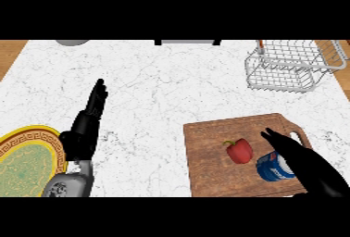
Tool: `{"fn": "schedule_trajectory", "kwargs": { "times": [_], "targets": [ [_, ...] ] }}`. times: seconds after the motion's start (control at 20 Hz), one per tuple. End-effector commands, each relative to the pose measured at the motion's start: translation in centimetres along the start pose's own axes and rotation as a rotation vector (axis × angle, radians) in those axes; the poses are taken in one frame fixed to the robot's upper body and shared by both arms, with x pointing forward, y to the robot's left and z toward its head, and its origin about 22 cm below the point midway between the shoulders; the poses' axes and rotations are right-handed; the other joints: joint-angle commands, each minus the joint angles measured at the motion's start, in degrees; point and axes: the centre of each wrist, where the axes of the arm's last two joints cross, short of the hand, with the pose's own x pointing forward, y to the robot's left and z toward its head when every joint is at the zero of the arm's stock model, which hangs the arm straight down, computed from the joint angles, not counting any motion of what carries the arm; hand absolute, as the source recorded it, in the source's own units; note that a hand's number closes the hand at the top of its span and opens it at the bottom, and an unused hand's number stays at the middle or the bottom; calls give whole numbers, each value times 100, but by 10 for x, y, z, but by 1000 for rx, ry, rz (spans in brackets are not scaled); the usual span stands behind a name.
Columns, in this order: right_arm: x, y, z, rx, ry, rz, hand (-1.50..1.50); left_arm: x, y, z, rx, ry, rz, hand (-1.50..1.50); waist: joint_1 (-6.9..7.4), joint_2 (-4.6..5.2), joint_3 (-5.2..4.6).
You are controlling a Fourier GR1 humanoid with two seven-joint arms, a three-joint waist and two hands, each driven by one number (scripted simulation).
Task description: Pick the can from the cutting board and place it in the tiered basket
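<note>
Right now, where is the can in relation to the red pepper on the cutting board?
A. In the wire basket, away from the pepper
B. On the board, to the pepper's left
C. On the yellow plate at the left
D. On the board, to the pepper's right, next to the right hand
D: the can stands on the cutting board just right of the red pepper, with the right hand alongside it.

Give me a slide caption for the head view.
Right hand reaches the blue can beside a red pepper on the cutting board; wire basket waits beyond.
</note>
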Motion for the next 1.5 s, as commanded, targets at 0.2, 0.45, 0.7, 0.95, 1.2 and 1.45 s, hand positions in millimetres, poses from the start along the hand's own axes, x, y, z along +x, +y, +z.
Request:
{"fn": "schedule_trajectory", "kwargs": {
  "times": [0.2, 0.45, 0.7, 0.95, 1.2, 1.45],
  "targets": [
    [-9, 4, -9, -148, -43, 100, 150, -6, -2, 0, 9, 0, 4, 0, 2, 10, 11],
    [25, 15, -46, -140, 96, 242, 150, -6, -9, -2, -17, -13, 0, 0, 79, 24, 6],
    [73, 19, -93, -16, 373, 388, 150, 4, -23, -2, -51, -30, 23, 0, 312, 66, -1],
    [117, 9, -124, -69, 439, 393, 150, 4, -13, -6, -11, -19, 8, 0, 111, 27, 10],
    [116, -26, -117, -213, 488, 371, 150, 2, -12, 3, 6, -11, 4, 0, 30, 5, 10],
    [142, -92, -74, -394, 499, 346, 150, -10, -9, 2, 17, 15, -6, 0, -42, -22, 4]
  ]
}}
